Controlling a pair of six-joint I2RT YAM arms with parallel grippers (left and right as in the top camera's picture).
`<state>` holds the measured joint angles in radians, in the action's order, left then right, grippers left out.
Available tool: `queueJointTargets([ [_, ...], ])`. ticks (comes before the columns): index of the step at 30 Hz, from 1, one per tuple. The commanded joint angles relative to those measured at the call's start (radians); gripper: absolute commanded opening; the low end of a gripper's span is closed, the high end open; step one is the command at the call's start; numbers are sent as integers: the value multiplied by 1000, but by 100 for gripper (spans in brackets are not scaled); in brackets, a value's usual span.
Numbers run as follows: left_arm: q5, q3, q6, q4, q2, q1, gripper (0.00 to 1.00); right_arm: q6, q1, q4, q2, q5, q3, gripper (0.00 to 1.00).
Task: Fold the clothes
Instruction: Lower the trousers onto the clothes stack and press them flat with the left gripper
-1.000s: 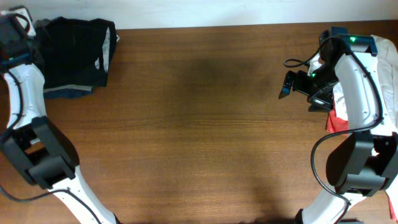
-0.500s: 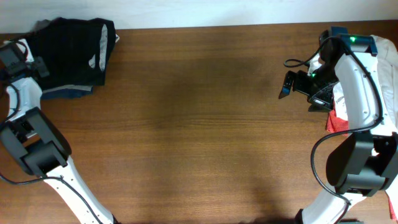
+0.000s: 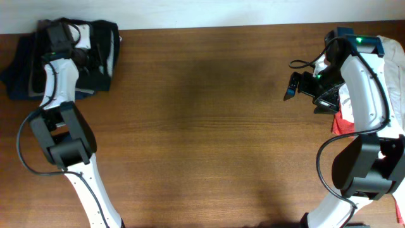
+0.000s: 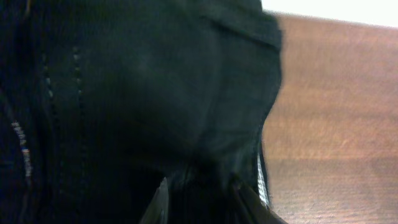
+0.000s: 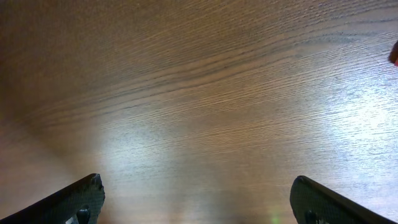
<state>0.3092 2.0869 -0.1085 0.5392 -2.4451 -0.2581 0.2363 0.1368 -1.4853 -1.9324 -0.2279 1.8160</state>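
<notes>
**Overhead.** The dark garment point(image 3: 92, 69) lies bunched in the far left corner of the desk point(image 3: 202, 139). Its cloth reaches both the far edge and the left edge, and a pale grey lining shows along its right side. The left hand point(image 3: 66, 39) sits directly over the garment, black against black, so I cannot tell here whether it is spread or pressed together. To the right of the garment the wood runs bare across the whole middle of the desk, which leaves wide room to move. The right hand point(image 3: 291, 85) hovers well apart from the garment, near the opposite end, over bare wood. Farther still from the garment, at the right edge, a red cloth point(image 3: 343, 121) and a white cloth point(image 3: 395, 82) lie partly under the right arm. A green light glows on that arm.

**Left wrist.** The garment fills all but the right third of the view, with bare wood to its right. Two fingertips point(image 4: 159, 200) show at the bottom with dark folds bunched between them; I cannot tell whether they pinch the cloth. Pale stitching runs along the seams near the garment's left side.

**Right wrist.** The fingers point(image 5: 68, 199) stand spread wide at the bottom corners, with only bare wood grain between them.
</notes>
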Motion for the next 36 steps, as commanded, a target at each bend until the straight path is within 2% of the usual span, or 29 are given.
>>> queueJointTargets([
  [1, 16, -9, -2, 47, -38, 3, 11, 0, -6, 0, 11, -7, 15, 99],
  [5, 8, 71, -2, 36, 75, -35, 13, 0, -6, 1, 11, -7, 15, 99],
  [8, -53, 108, -1, -103, 110, -82, 20, 0, -6, 0, 11, -7, 15, 99],
  [10, -122, 107, -2, -155, 81, -114, 22, 0, -6, 1, 11, -7, 15, 99],
  [14, -115, 108, -2, -240, -82, -168, 22, 0, -6, 0, 11, -7, 15, 98],
  [15, -115, 108, -2, -274, -127, -176, 25, 0, -6, 0, 11, -7, 15, 99],
  [17, -180, 108, -2, -317, -205, -198, 42, 0, -6, 1, 11, -7, 15, 99],
  [22, -195, 194, 48, -184, -113, -256, 50, 0, -6, 0, 11, -7, 15, 99],
  [23, -194, 219, 48, -153, -58, -257, 59, 0, -6, 0, 11, -7, 15, 99],
  [25, -181, 229, 48, -117, 66, -248, 87, 0, -6, 1, 11, -7, 15, 99],
  [26, -155, 229, 48, -103, 102, -243, 97, 0, -6, 0, 11, -7, 15, 99],
  [28, 30, 229, 57, -47, 185, -225, 97, 0, -6, 0, 11, -7, 15, 99],
  [30, 143, 229, 90, -1, 189, -208, 97, 0, -6, 0, 11, -7, 15, 99],
  [36, 130, 182, 66, 281, 76, -96, 96, 0, -6, 0, 11, -7, 15, 99],
])
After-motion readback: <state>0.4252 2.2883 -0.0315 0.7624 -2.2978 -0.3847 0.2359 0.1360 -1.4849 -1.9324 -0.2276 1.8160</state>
